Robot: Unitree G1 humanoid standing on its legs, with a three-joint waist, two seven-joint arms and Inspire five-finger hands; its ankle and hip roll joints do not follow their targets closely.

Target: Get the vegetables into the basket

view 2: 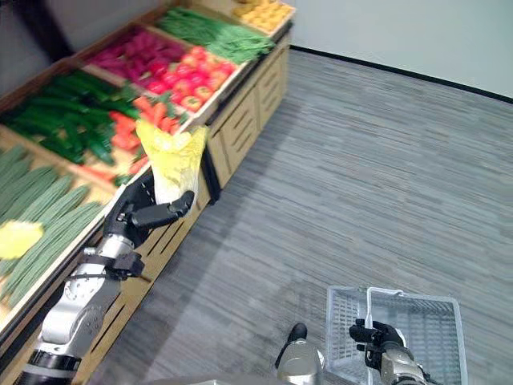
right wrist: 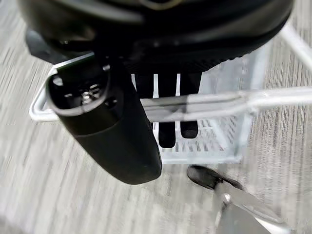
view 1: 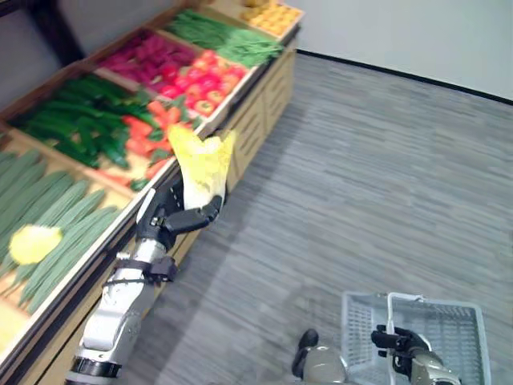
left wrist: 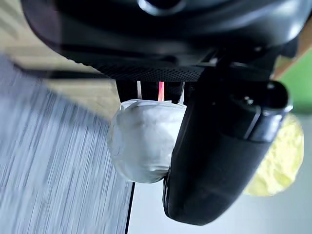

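My left hand (view 1: 171, 213) is shut on a pale yellow cabbage (view 1: 201, 159), holding it upright in the air just past the front edge of the produce stand. In the left wrist view the cabbage's white base (left wrist: 143, 141) sits against the palm with the thumb (left wrist: 219, 161) curled over it, and its yellow leaves (left wrist: 280, 161) stick out beyond. A white wire basket (view 1: 461, 314) hangs low at the right over the floor. My right hand (view 1: 402, 343) is shut on the basket's handle (right wrist: 219, 102), with its fingers (right wrist: 166, 127) curled behind the bar.
The wooden produce stand (view 1: 255, 112) runs along the left with crates of cucumbers (view 1: 72, 120), carrots (view 1: 148, 128), tomatoes (view 1: 207, 80), green beans (view 1: 228, 36) and long gourds (view 1: 56, 216). Another yellow cabbage (view 1: 34, 243) lies among the gourds. Grey floor (view 1: 369, 184) stretches to the right.
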